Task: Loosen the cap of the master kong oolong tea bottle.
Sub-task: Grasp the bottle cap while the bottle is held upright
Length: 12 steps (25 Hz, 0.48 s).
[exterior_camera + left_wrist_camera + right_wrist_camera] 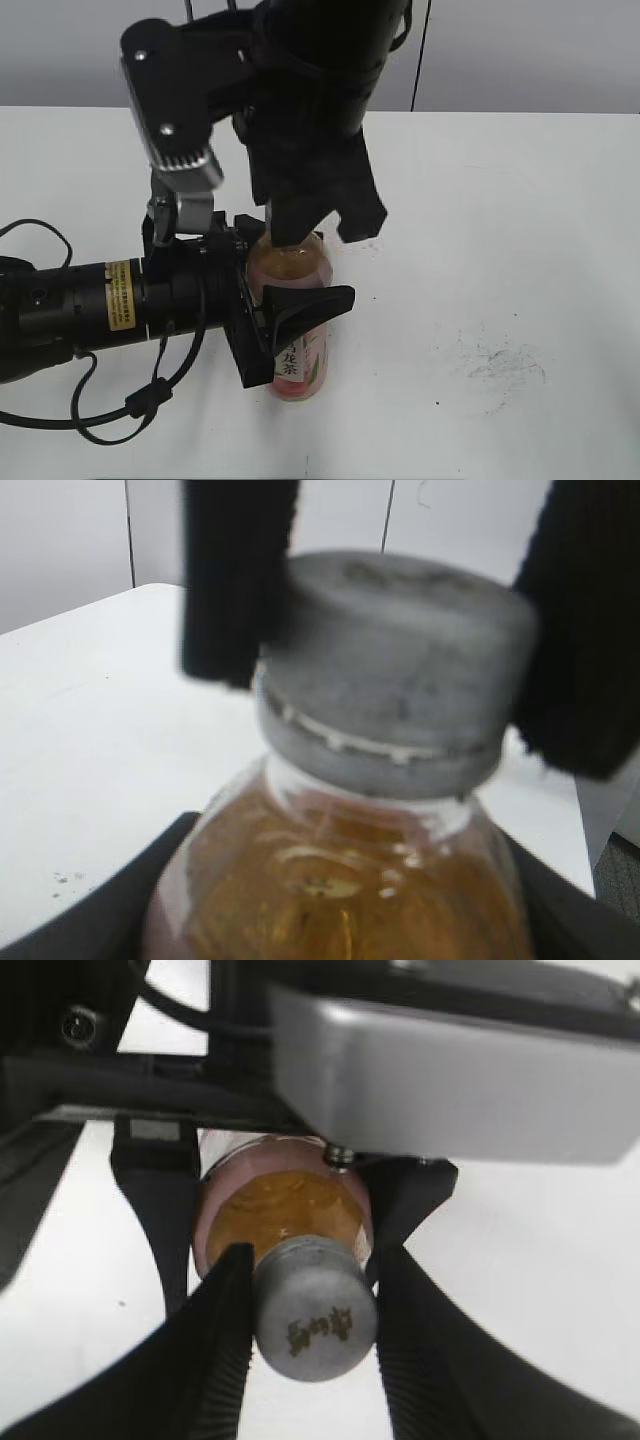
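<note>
- master kong oolong tea bottle stands upright on the white bench, roughly centre of the exterior view, a bit toward 7 o'clock.
- left end effector comes in from 9 o'clock and is clamped around the bottle body at label height; one dark finger wraps the front of the label. It acts as the brace.
- right end effector comes down from 12 o'clock. Its two ribbed black fingers sit on opposite sides of the cap, touching it in both wrist views, so it is closed on the cap.
- cap is still seated: the tamper ring looks unbroken against the neck in the left wrist view. Judgement: grip made, loosening twist not visibly done.
- Risks from here:
  - fingers slip on the cap rim if squeeze is low; the cap is small and contact looks to be on the upper part only.
  - bottle spins with the cap if the left clamp is too soft; the label is slick.
  - thin plastic wall may buckle under more clamp force, pushing tea out once the seal breaks.
  - off-axis twist could tip the bottle toward 3 o'clock, where nothing supports it.
</note>
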Available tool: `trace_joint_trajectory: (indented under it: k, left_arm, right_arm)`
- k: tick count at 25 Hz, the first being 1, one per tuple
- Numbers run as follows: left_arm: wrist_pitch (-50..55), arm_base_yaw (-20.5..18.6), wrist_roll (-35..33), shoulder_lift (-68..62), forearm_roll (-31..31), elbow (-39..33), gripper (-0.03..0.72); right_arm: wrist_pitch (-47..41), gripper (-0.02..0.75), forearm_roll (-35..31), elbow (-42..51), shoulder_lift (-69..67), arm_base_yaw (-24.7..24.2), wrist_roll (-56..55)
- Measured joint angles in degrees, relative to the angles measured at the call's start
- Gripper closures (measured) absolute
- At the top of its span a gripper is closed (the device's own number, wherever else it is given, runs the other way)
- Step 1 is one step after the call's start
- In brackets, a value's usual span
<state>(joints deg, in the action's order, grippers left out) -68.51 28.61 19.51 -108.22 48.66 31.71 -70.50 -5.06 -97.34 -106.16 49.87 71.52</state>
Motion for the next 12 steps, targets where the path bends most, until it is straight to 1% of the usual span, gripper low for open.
trace_joint_trajectory:
  k: [7, 9, 10, 12]
  left_arm:
    - [0.0, 0.0, 0.0, 0.0, -0.1, 0.0, 0.244]
    - [0.0, 0.0, 0.1, 0.0, -0.2, 0.0, 0.244]
    - [0.0, 0.0, 0.1, 0.0, -0.2, 0.0, 0.244]
    - [0.0, 0.0, 0.2, 0.0, -0.2, 0.0, 0.244]
  right_arm:
    - [-0.3, 0.463, 0.0, 0.0, 0.1, 0.1, 37.1]
    - [-0.4, 0.463, 0.0, 0.0, 0.1, 0.1, 50.0]
    - [-0.4, 0.463, 0.0, 0.0, 0.1, 0.1, 54.8]
    - [-0.4, 0.463, 0.0, 0.0, 0.1, 0.1, 60.1]
